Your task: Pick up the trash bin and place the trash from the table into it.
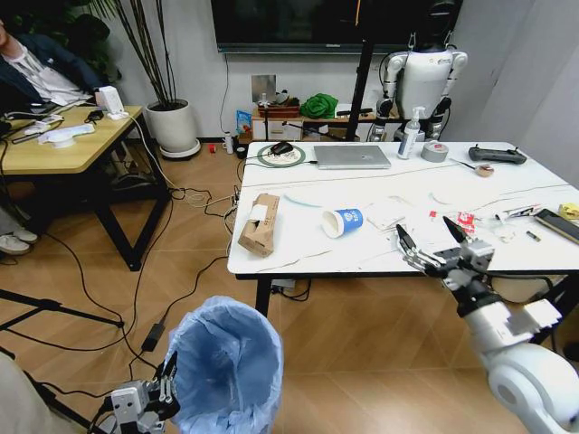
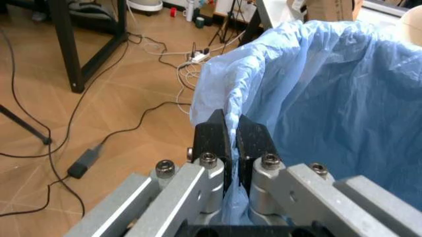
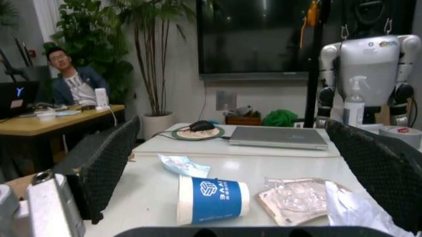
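The trash bin [image 1: 224,366], lined with a crinkly light-blue bag, hangs low at the front left, below the table's edge. My left gripper [image 1: 166,384] is shut on its rim; the left wrist view shows the black fingers [image 2: 212,136] pinching the bag's edge [image 2: 232,106]. The trash lies on the white marble table [image 1: 298,258]: a brown cardboard box [image 1: 260,224] at the left end, a paper cup [image 1: 342,221] with a blue logo on its side, clear wrappers [image 1: 389,213] and small bits [image 1: 464,221]. My right gripper [image 1: 431,241] is open at the front edge, facing the cup [image 3: 212,199].
A laptop [image 1: 351,155], spray bottle [image 1: 410,136], tape roll [image 1: 435,151] and black controller [image 1: 497,155] stand at the table's far side. A wooden desk [image 1: 68,149] stands at the left. Cables [image 1: 194,199] trail over the floor. A white humanoid robot [image 1: 423,77] stands behind.
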You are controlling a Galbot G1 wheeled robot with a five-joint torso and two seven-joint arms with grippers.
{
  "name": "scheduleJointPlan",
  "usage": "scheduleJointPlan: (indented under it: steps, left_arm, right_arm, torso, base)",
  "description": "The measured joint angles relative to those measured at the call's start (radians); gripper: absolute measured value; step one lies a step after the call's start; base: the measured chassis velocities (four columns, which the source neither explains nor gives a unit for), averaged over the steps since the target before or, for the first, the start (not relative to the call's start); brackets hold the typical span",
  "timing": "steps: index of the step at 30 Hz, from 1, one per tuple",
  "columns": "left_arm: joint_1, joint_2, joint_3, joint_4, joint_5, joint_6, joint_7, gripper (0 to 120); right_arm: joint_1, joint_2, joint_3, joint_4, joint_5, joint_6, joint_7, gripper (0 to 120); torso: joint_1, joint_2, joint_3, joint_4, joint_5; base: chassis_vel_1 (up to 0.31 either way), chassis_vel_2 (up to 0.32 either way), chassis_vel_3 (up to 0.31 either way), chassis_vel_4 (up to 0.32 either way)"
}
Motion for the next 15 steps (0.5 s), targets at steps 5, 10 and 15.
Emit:
scheduleJointPlan:
  steps: [5,10,15]
  left_arm:
    - [0.002,-0.013,-0.011,0.003,0.003,0.000,0.003,0]
    - [0.012,-0.055,-0.033,0.008,0.013,-0.020,0.017,0]
    - [0.013,-0.069,-0.038,0.008,0.023,-0.020,0.019,0]
  right_arm:
    - [0.123,-0.024,-0.100,-0.045,0.050,-0.026,0.031,100]
    - [0.318,-0.081,-0.309,-0.120,0.095,-0.024,0.015,100]
    - [0.424,-0.086,-0.419,-0.142,0.128,-0.026,0.012,100]
  torso:
    - [0.000,-0.001,0.000,0.0000,0.0001]
    - [0.000,-0.001,0.000,0.0000,0.0004]
    - [0.000,-0.001,0.000,0.0000,-0.0004]
  base:
    - [0.000,0.000,0.000,0.000]
    - [0.000,0.000,0.000,0.000]
    - [0.000,0.000,0.000,0.000]
